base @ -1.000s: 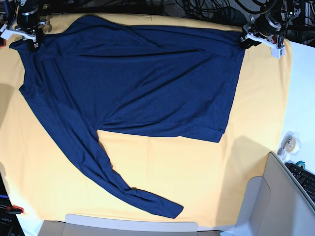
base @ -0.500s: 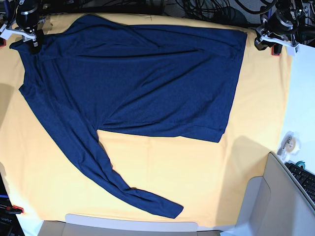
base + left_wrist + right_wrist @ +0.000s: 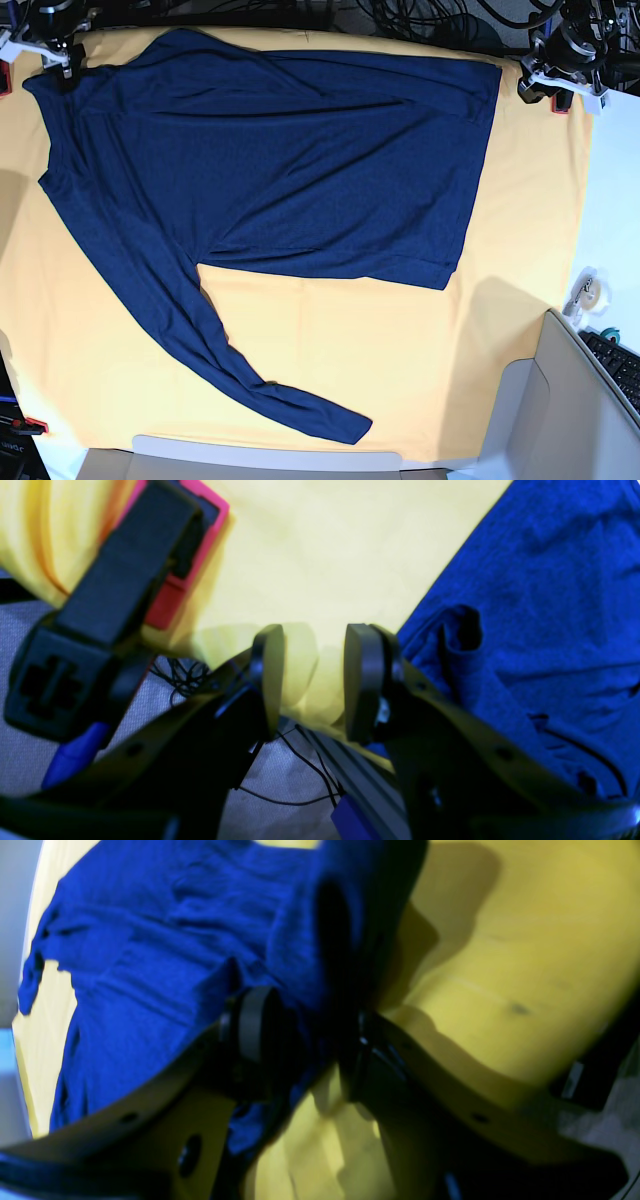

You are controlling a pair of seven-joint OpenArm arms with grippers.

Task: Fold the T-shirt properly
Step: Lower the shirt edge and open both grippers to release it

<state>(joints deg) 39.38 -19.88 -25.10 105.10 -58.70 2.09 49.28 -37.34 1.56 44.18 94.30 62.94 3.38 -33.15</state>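
The dark navy T-shirt (image 3: 280,150) lies spread flat on the yellow table cloth (image 3: 400,340), one long sleeve (image 3: 200,320) trailing toward the near edge. My left gripper (image 3: 535,88) hovers off the shirt's far right corner. In the left wrist view it (image 3: 314,650) is open over bare cloth, with the shirt (image 3: 550,605) to its right. My right gripper (image 3: 58,62) sits at the far left corner of the shirt. In the right wrist view its jaws (image 3: 307,1032) stand apart, with a dark fold of the shirt (image 3: 150,965) lying between them.
A red and black clamp (image 3: 170,580) holds the cloth at the table's far edge beside my left gripper. A tape roll (image 3: 590,290) and a keyboard (image 3: 620,365) lie off the cloth at right. A grey panel (image 3: 560,410) stands at the near right.
My left gripper let go of the shirt's far right corner and drew off to the right. My right gripper's jaws widened and it shifted toward the far left edge. The shirt stays flat.
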